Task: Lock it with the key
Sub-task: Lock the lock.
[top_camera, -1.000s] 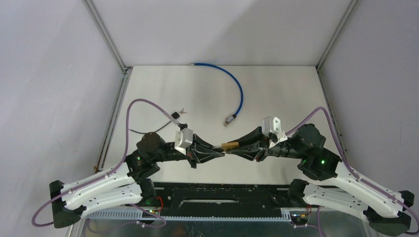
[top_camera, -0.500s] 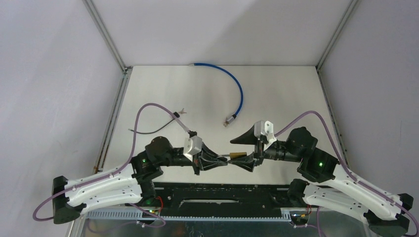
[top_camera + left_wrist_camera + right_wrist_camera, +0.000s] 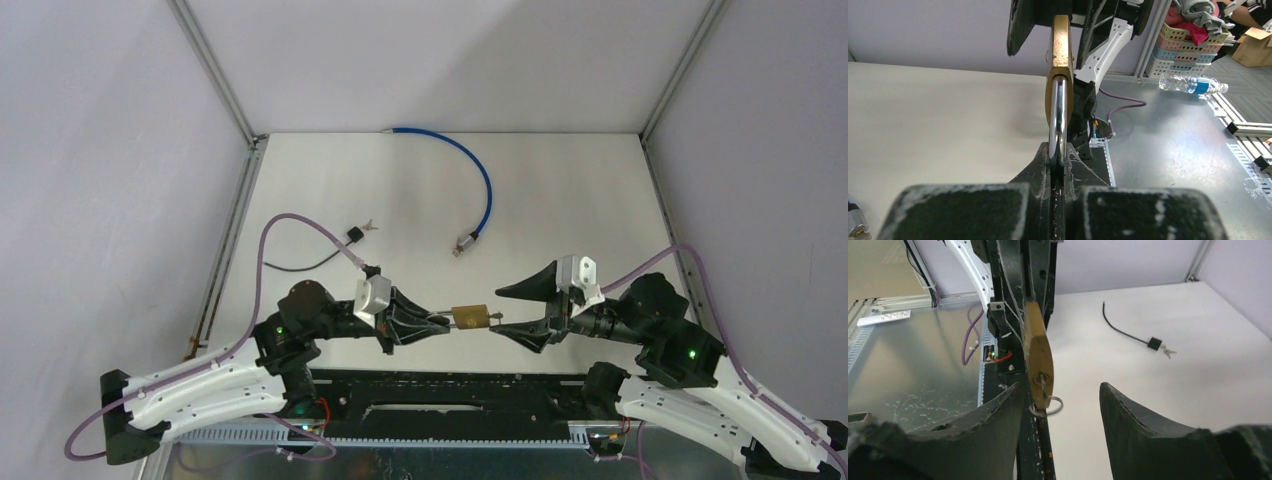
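From above, the left gripper (image 3: 440,325) holds the brass padlock (image 3: 467,318) over the near part of the table (image 3: 560,200), and the right gripper (image 3: 495,310) is spread wide just beside it. The left wrist view shows the shackle (image 3: 1058,120) pinched tight between the fingers. In the right wrist view a key (image 3: 1043,387) seems to sit in the keyhole, between the parted fingers (image 3: 1128,415).

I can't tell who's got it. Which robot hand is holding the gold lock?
The left gripper, shut on the silver shackle of the padlock. The right gripper is wide open.
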